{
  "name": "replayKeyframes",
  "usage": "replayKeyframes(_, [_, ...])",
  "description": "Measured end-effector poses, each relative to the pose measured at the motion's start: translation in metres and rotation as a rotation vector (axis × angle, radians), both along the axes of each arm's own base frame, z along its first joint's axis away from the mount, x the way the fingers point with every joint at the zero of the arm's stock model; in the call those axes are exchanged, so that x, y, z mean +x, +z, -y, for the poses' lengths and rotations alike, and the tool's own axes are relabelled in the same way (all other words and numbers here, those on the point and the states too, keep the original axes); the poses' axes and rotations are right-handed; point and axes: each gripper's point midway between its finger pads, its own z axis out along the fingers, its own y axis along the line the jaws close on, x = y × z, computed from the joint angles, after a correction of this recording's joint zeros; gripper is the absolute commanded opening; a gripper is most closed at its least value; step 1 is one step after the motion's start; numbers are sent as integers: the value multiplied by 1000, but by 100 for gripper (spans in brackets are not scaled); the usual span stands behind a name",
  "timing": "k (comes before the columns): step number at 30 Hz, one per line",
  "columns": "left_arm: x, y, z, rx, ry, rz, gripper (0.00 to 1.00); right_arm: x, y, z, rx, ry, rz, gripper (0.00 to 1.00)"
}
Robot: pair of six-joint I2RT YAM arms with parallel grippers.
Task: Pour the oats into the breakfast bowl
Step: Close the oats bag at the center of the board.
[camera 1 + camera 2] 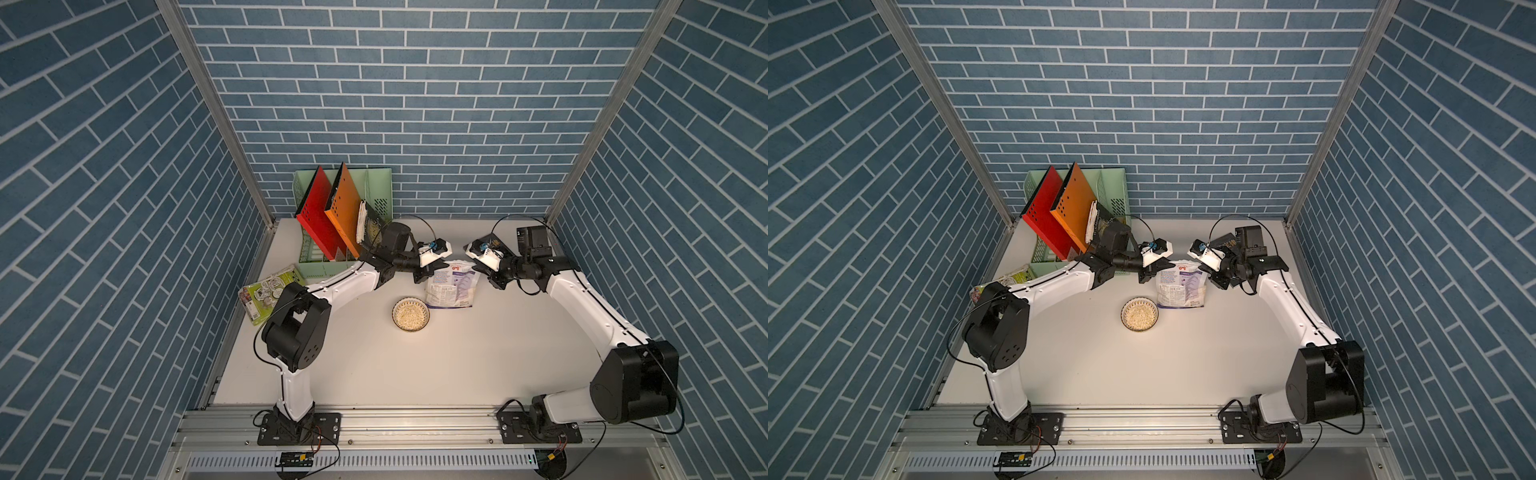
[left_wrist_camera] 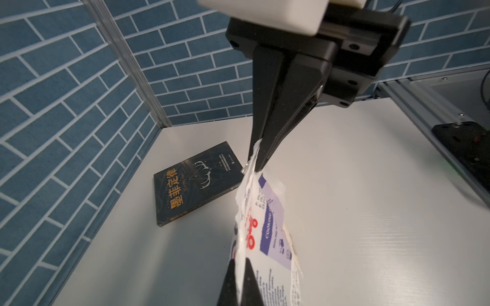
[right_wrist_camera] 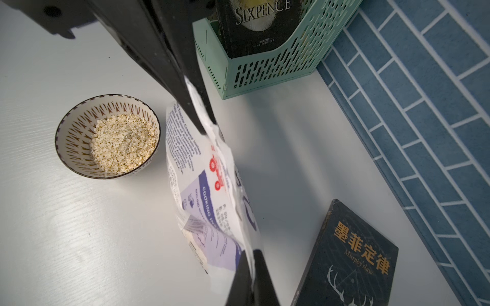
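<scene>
At the far left of the surface point(image 1: 374, 365) lies a green-and-white illustrated packet point(image 1: 266, 293), partly under the left arm. Behind it, against the back wall, a mint-green file rack point(image 1: 384, 189) holds 2 leaning folders, a red folder point(image 1: 318, 216) and an orange folder point(image 1: 347, 208), plus a dark book printed "SIXPENCE" point(image 3: 254, 26). Nearer the middle stands the breakfast bowl point(image 3: 74, 132), white with a dark line pattern, and the oats point(image 3: 123, 143) lie in it as a pale heap of flakes. Just beside the bowl, to its right and slightly farther back, the oats pouch point(image 1: 453, 286) hangs upright, its blue bottom edge low at the surface; whether it rests there I cannot tell. The left gripper point(image 1: 428, 273) has its fingers pressed together on the pouch's top left corner. The right gripper point(image 1: 487, 274) has its fingers pinching the top right corner in the same way, as both wrist views show. Close to the back wall, a dark book with gold Chinese characters and "Murphy's law" point(image 3: 352, 254) lies flat.
</scene>
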Motion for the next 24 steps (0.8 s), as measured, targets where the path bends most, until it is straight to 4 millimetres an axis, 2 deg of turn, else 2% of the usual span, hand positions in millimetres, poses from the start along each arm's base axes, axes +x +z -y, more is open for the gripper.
replayKeyframes(5, [1, -1, -1, 5, 4, 4, 0, 0, 0, 0, -1, -1, 0, 0])
replayKeyframes(6, [1, -1, -1, 9, 8, 7, 3, -1, 0, 0, -2, -2, 1, 0])
replayKeyframes(8, [1, -1, -2, 19, 15, 10, 17, -1, 0, 0, -2, -1, 2, 0])
replayKeyframes(10, [2, 1, -5, 33, 33, 15, 22, -1, 0, 1, -3, -1, 3, 0])
replayKeyframes(13, [7, 8, -14, 40, 66, 35, 20, -3, 0, 1, -5, -4, 4, 0])
replayKeyframes(16, [11, 14, -23, 43, 91, 43, 0, -2, 0, 2, -7, -7, 5, 0])
replayKeyframes(21, [11, 14, -25, 48, 94, 48, 0, -2, 0, 2, -9, -7, 8, 0])
replayKeyframes(23, [11, 14, -25, 49, 94, 49, 0, -2, 0, 2, -11, -9, 9, 12])
replayKeyframes(24, [11, 14, -25, 49, 95, 50, 8, -2, 0, 2, -12, -9, 10, 20])
